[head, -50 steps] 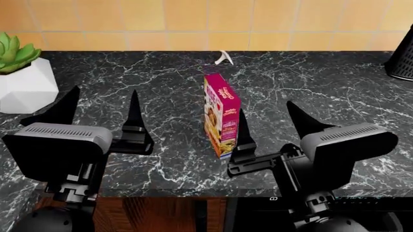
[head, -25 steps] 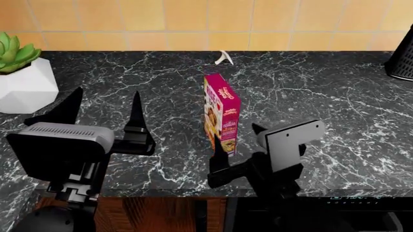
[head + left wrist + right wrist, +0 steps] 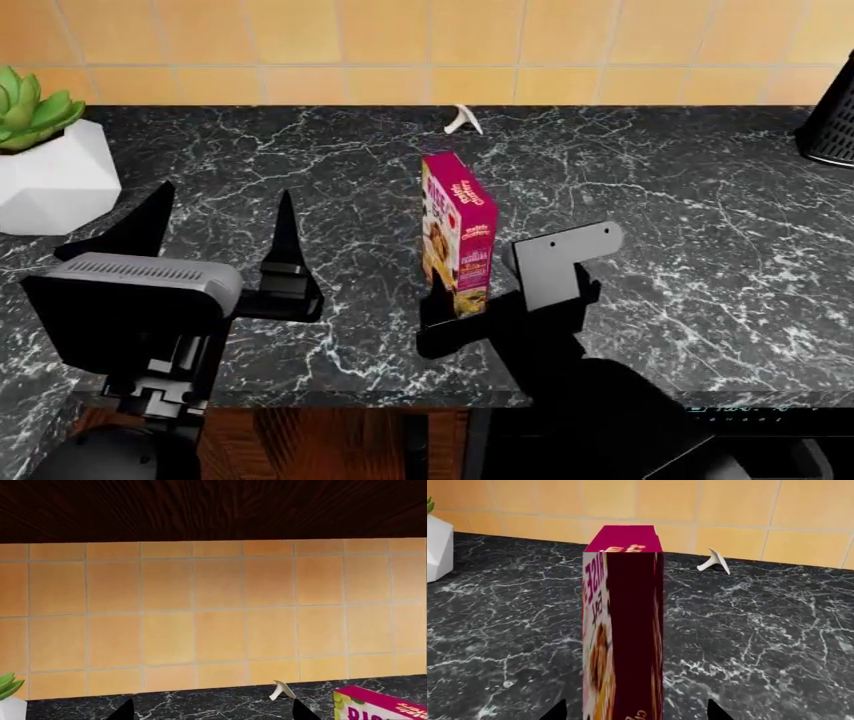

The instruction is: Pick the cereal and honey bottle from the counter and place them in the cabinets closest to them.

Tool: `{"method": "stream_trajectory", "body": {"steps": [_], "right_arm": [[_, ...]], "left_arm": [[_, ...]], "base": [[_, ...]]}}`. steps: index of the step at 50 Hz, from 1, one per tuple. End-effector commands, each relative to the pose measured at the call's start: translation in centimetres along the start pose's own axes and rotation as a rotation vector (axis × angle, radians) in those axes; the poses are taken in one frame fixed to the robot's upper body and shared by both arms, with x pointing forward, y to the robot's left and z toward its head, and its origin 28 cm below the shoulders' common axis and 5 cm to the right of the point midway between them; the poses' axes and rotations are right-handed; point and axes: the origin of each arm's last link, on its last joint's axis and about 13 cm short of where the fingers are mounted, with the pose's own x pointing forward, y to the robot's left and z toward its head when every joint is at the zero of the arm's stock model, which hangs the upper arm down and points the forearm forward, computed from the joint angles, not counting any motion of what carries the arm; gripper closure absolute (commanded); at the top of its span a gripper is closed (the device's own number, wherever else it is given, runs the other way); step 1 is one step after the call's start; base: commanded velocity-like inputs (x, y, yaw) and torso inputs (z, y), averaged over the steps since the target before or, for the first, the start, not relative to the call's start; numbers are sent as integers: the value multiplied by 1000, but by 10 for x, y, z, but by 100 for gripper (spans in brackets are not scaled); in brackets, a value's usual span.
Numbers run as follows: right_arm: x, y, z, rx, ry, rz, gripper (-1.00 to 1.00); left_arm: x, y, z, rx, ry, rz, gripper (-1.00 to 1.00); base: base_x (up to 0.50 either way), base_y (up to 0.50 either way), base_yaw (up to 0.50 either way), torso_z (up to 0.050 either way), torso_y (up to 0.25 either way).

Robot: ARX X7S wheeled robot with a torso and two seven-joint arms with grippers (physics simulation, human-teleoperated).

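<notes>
The cereal [image 3: 622,630] runs off the right wrist picture's edge between the jaws, base unseen. In the head view, the right gripper [image 3: 461,315] hides its lower corner.

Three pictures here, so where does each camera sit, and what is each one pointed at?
Head view: from the robot's head, looking down at the counter; shows both arms, the left gripper open, and the cereal.
Left wrist view: near the left gripper, facing the tiled wall; only fingertips show.
Right wrist view: near the right gripper, facing the cereal's narrow edge.
All three share the cereal and a small white object by the wall.
</notes>
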Motion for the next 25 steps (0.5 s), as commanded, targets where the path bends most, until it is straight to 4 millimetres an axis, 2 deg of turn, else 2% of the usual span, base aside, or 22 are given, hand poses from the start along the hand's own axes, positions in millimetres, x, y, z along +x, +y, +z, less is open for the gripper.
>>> {"method": "stream_trajectory", "body": {"steps": [1, 9, 10, 18, 25], "right_arm": [[18, -2, 2, 9, 29, -21, -100], [23, -3, 3, 16, 31, -37, -100], [22, -3, 3, 15, 28, -41, 100], [5, 4, 6, -4, -4, -41, 100], [4, 4, 5, -1, -6, -34, 100]], "left_arm": [[0, -1, 0, 0, 2, -5, -100], [0, -1, 0, 0, 3, -7, -100], [0, -1, 0, 0, 4, -7, -100], [0, -1, 0, 1, 3, -8, -100], [0, -1, -1, 2, 6, -7, -100]], "base": [[0, 0, 0, 0, 0], [0, 0, 0, 0, 0], [0, 0, 0, 0, 0], [0, 0, 0, 0, 0], [0, 0, 0, 0, 0]]}}
